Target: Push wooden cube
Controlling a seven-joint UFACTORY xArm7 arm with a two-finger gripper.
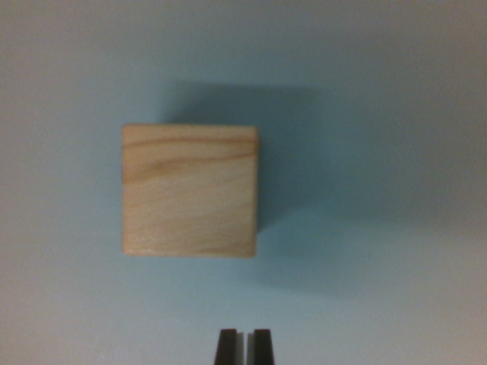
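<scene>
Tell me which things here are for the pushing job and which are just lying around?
For the job:
- wooden cube
- gripper, its tips nearly together, not touching the cube

Just there:
- pale blue-grey surface under the cube; nothing else lies about

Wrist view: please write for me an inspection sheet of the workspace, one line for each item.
Surface: plain pale blue-grey table, bare around the block, with a soft shadow to the block's right.
Job's things: one wooden cube, light grain, lying flat, left of the picture's centre.
Clutter: nothing seen.
Grippers: pincer at the bottom edge, only two dark fingertips showing, close together with a narrow gap; apart from the cube, not touching it.
Cables: nothing seen.
Surroundings: nothing seen beyond the table.
</scene>
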